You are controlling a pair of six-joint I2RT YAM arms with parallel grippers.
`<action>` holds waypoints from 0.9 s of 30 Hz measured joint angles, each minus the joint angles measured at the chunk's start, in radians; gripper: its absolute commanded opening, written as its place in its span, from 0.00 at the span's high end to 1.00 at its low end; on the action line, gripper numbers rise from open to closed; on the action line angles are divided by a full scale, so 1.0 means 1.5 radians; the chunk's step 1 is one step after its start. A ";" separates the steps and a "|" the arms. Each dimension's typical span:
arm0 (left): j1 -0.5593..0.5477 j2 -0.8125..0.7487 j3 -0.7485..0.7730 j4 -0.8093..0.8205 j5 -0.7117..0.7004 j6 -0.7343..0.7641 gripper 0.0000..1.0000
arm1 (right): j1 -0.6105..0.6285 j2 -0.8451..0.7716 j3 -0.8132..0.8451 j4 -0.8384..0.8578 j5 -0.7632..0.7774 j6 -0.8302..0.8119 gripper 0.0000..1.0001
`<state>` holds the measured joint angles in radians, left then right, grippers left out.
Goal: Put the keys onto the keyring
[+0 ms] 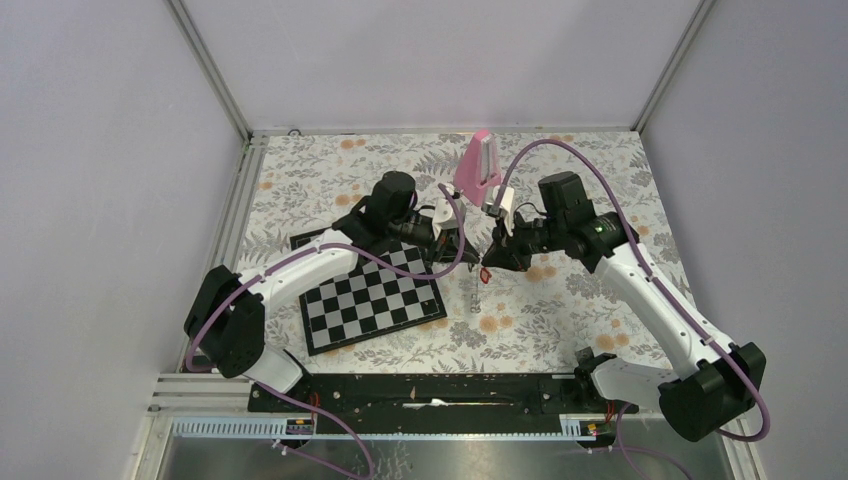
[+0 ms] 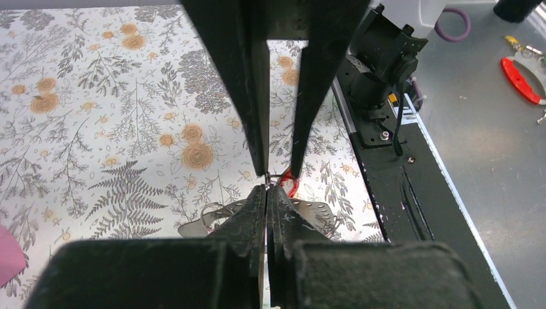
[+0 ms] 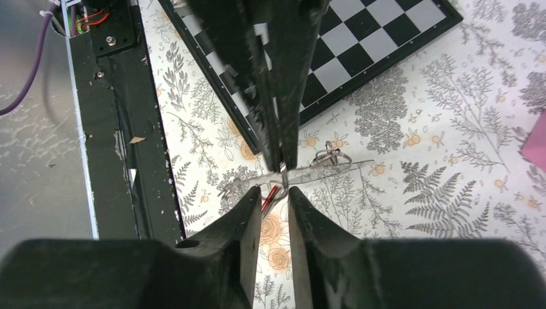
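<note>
Both grippers meet tip to tip above the floral cloth, right of the chessboard. My left gripper is shut on the keyring, a pale translucent strap with holes that runs under its fingertips and also shows in the right wrist view. My right gripper stands slightly open, with the red key and a thin wire loop between its tips. A small metal cluster lies by the strap; I cannot tell if it is the dark-silver key.
The chessboard lies left of the grippers. The pink metronome stands just behind them. The black base rail runs along the near edge. A red-handled tool lies on the metal tray beyond it.
</note>
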<state>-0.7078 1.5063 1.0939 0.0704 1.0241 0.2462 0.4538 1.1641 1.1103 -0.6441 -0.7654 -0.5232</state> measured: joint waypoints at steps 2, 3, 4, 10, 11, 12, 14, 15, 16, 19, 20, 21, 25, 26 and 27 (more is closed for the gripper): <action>0.011 -0.002 -0.010 0.026 0.005 -0.030 1.00 | 0.000 -0.011 -0.002 0.006 0.002 0.004 0.61; 0.018 -0.004 -0.019 0.045 0.007 -0.048 1.00 | 0.000 -0.018 -0.003 0.007 0.003 0.005 0.59; 0.022 -0.007 -0.027 0.061 0.010 -0.064 1.00 | 0.000 -0.022 -0.003 0.008 0.003 0.007 0.57; 0.034 -0.020 -0.061 0.142 0.026 -0.144 1.00 | 0.000 -0.031 -0.003 0.018 0.001 0.013 0.49; 0.034 -0.023 -0.065 0.153 0.028 -0.153 1.00 | 0.000 -0.030 -0.003 0.019 -0.002 0.014 0.47; 0.034 -0.025 -0.068 0.164 0.030 -0.163 1.00 | 0.000 -0.029 -0.003 0.019 -0.004 0.016 0.47; 0.034 -0.029 -0.073 0.184 0.034 -0.185 1.00 | 0.000 -0.026 -0.003 0.019 -0.009 0.017 0.45; 0.034 -0.030 -0.076 0.196 0.034 -0.193 1.00 | 0.000 -0.024 -0.003 0.020 -0.010 0.017 0.44; 0.034 -0.031 -0.080 0.209 0.036 -0.205 1.00 | 0.000 -0.024 -0.003 0.020 -0.010 0.017 0.44; 0.034 -0.031 -0.090 0.241 0.037 -0.237 1.00 | 0.000 -0.024 -0.005 0.024 -0.011 0.017 0.44; 0.034 -0.031 -0.092 0.251 0.038 -0.246 1.00 | 0.000 -0.024 -0.006 0.027 -0.014 0.017 0.45; 0.034 -0.031 -0.094 0.259 0.039 -0.257 1.00 | 0.000 -0.024 -0.008 0.030 -0.015 0.017 0.47; 0.034 -0.031 -0.097 0.302 0.043 -0.296 1.00 | 0.000 -0.023 -0.009 0.038 -0.021 0.016 0.62; 0.034 -0.031 -0.099 0.316 0.045 -0.308 1.00 | 0.000 -0.023 -0.011 0.039 -0.023 0.015 0.68; 0.034 -0.031 -0.100 0.326 0.045 -0.318 1.00 | 0.000 -0.023 -0.012 0.040 -0.025 0.014 0.73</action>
<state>-0.6567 1.4601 0.9432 0.5591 1.0912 -0.2302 0.4538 1.1297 1.0927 -0.5842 -0.8032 -0.5018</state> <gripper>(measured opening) 0.013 0.403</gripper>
